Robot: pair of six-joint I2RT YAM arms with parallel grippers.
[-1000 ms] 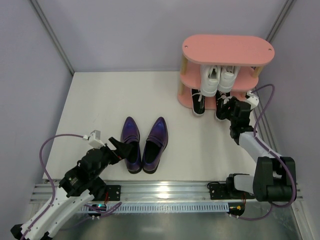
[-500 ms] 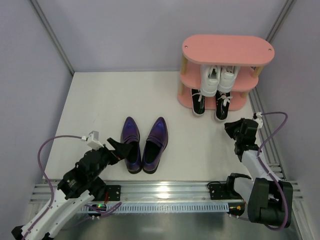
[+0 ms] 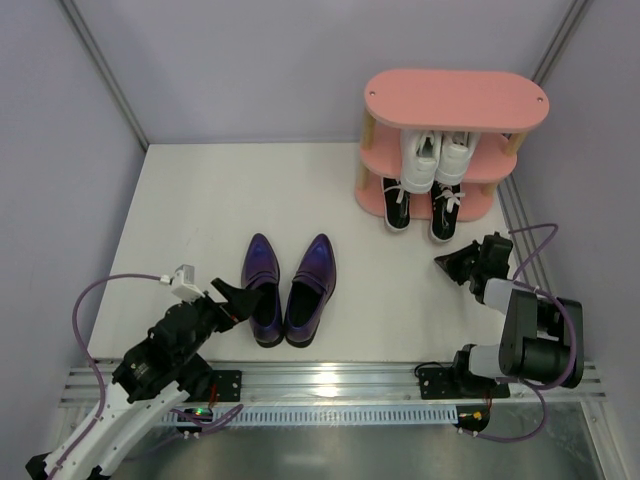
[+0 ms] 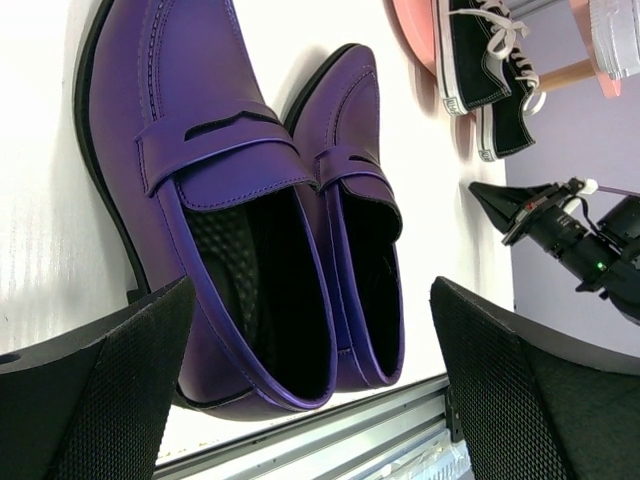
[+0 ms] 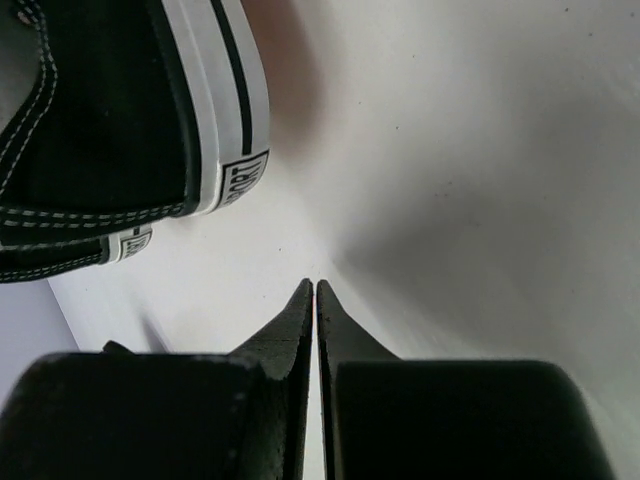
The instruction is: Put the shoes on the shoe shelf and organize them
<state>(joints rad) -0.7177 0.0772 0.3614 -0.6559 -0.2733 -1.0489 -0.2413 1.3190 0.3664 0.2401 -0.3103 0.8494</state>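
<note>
Two purple loafers point(image 3: 262, 285) point(image 3: 309, 288) lie side by side on the white table, toes pointing away. My left gripper point(image 3: 243, 300) is open at their heels; in the left wrist view its wide jaws point(image 4: 312, 290) straddle both heels point(image 4: 250, 280) without touching. The pink shoe shelf point(image 3: 455, 100) stands at the back right. White sneakers point(image 3: 437, 158) sit on its middle tier and black sneakers point(image 3: 420, 208) on the bottom tier. My right gripper point(image 3: 447, 264) is shut and empty, low over the table in front of the shelf. In the right wrist view it point(image 5: 315, 285) is just short of a black sneaker's heel point(image 5: 110, 120).
Grey walls enclose the table on the left, back and right. A metal rail point(image 3: 330, 380) runs along the near edge between the arm bases. The shelf's top tier point(image 3: 500, 95) carries nothing. A purple cable point(image 3: 540, 240) loops beside the right arm.
The right gripper has shut and drawn back from the black sneakers towards the near side. The left arm has barely shifted and stays open at the loafers' heels.
</note>
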